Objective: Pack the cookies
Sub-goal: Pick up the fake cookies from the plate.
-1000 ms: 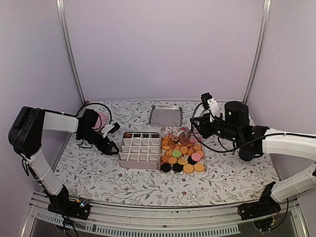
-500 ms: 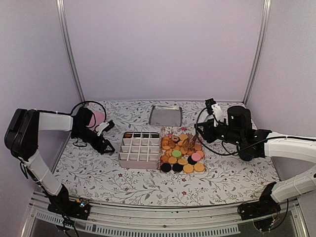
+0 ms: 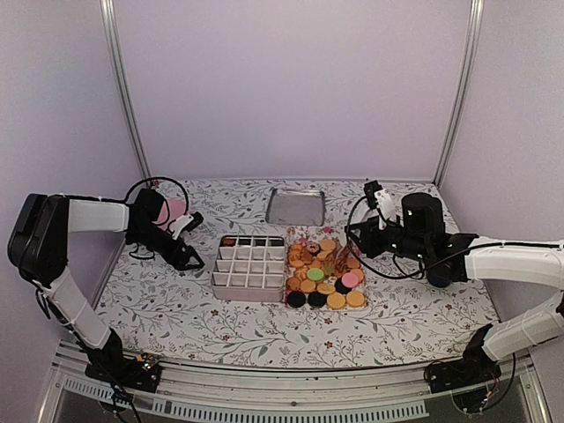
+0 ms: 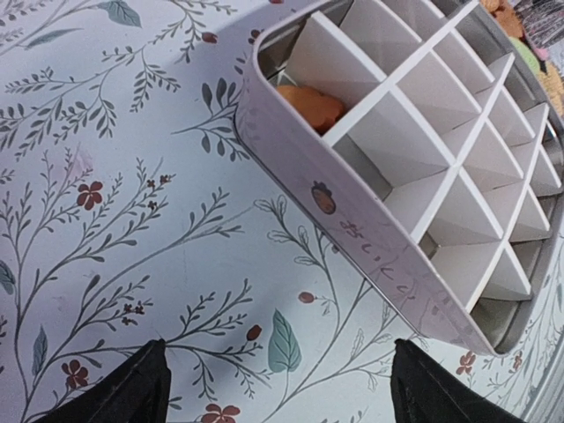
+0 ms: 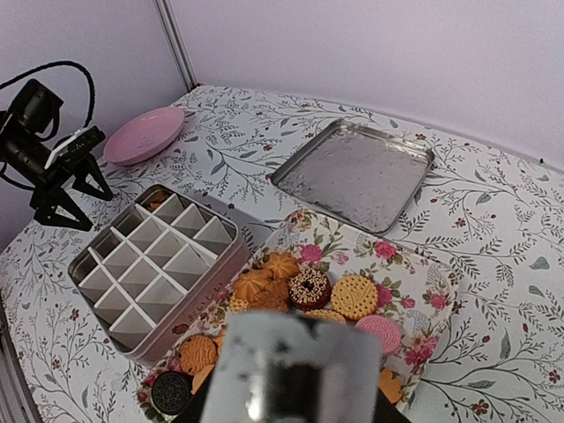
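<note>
Pink at the far left is a shallow plate (image 3: 179,211), bare and playing no part in the packing so far. Just near of it the left gripper (image 4: 278,392) hovers low over the flowered tablecloth (image 4: 132,220), its jaws spread wide with nothing between them, close beside the left wall of the divided tin (image 4: 370,238).

The job looks barely begun. In the left wrist view one orange, flower-shaped biscuit (image 4: 308,104) lies in the tin's far-left corner cell, and every other cell in sight shows only its bare floor. The top view gives merely a dark speck in that cell, so only the wrist camera settles what it is.

To the right, touching the tin, the floral tray (image 5: 423,282) carries nearly all the cookies (image 3: 324,271): golden ones, several black, some pink, one green. The steel tray (image 5: 352,176) beyond it holds nothing.

The right gripper (image 5: 291,361) hangs above the tray's right part. Its own camera shows only a blur there, and the top view is too small, so I cannot tell whether its part-open jaws are carrying a cookie.
</note>
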Motion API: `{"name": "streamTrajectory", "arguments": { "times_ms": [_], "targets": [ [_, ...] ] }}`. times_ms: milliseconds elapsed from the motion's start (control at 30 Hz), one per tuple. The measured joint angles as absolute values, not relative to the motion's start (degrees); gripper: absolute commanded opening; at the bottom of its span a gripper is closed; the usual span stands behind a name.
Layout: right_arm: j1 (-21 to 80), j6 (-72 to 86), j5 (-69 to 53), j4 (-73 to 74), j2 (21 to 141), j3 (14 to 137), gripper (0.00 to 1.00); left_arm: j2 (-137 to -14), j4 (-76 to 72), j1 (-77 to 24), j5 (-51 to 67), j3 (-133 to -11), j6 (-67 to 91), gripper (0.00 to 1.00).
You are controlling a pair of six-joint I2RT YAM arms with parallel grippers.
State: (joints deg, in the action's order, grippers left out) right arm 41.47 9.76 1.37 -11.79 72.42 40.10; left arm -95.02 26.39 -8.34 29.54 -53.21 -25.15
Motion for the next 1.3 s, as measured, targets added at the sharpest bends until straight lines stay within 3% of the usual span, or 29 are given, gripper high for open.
{"name": "streamTrajectory", "arguments": {
  "times_ms": [300,667,833,1300],
  "targets": [
    [41.17,10.87,-0.16,-13.06,73.25,38.98,0.27,-95.02,26.37,-8.14,29.56,-53.28,-25.12,0.87],
    [41.17,11.88,-1.28,-15.75,75.99,39.05,0.26,-95.02,26.26,-8.05,29.63,-53.28,-25.08,0.86],
    [41.15,12.14,-1.83,-16.80,77.78,39.40,0.00,-95.02,26.22,-8.03,29.65,-53.28,-25.08,0.86],
    [41.12,8.80,-2.96,-10.81,75.68,48.18,0.00,-95.02,26.06,-7.75,29.58,-53.28,-25.12,0.86]
  ]
}}
